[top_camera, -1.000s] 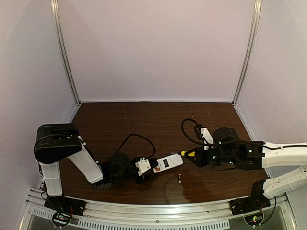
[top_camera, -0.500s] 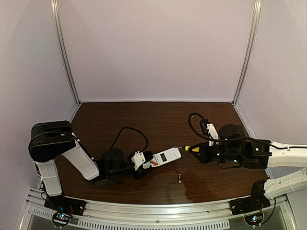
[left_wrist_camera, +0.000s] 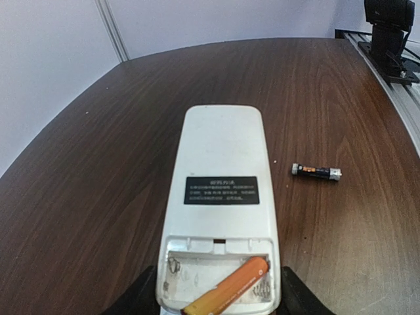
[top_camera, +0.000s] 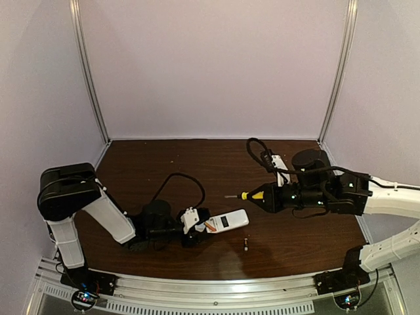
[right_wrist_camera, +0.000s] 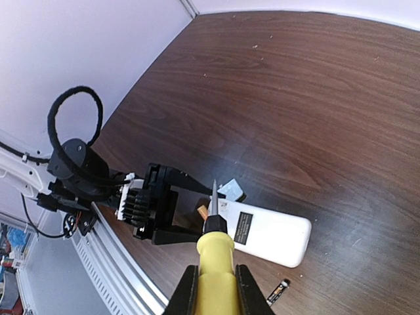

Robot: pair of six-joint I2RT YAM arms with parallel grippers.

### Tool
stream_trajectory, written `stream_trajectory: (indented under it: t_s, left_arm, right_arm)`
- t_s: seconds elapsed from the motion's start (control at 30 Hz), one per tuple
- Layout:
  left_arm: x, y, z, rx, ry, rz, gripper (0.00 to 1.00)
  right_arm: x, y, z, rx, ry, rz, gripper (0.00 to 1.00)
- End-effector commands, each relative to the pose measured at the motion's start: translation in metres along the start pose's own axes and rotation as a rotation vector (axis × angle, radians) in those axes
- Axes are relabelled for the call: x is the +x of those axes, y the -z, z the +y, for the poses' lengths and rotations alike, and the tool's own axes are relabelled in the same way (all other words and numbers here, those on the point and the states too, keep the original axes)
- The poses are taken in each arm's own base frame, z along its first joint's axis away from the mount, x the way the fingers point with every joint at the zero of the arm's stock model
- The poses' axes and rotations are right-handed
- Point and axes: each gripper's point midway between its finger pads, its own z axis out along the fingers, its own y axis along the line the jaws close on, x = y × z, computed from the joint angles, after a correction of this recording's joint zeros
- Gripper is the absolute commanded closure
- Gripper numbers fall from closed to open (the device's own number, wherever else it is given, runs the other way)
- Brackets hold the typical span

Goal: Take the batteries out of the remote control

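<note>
The screwdriver (top_camera: 249,195), clamped in the right tool (right_wrist_camera: 212,292), hovers close to the remote control (left_wrist_camera: 222,197), its near-left end clamped in the left tool (top_camera: 195,230). The dark battery (left_wrist_camera: 316,172) lies on the surface (top_camera: 197,164) beside it. The orange battery (left_wrist_camera: 226,289) sits tilted in its open bay, apparently half-freed.

White links (top_camera: 113,222), black joints (top_camera: 65,190), looped black cables (top_camera: 177,175); left tool (top_camera: 200,228) black, white-capped.
</note>
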Motion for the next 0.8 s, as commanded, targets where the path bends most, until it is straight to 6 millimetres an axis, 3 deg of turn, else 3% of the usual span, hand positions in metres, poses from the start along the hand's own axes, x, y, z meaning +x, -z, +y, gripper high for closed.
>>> stream_trajectory:
  t_s: [0.0, 0.43, 0.77]
  left_arm:
    - [-0.014, -0.003, 0.003, 0.019, -0.028, -0.024, 1.00]
    - [-0.007, -0.004, 0.001, 0.034, -0.062, 0.007, 1.00]
    - [-0.005, -0.003, -0.003, 0.057, -0.078, 0.020, 1.00]
  right_arm:
    - [0.037, -0.015, 0.010, -0.105, 0.031, 0.123, 1.00]
    - [0.084, -0.047, 0.007, -0.186, 0.108, 0.225, 1.00]
    - [0.085, -0.063, 0.010, -0.213, 0.203, 0.219, 1.00]
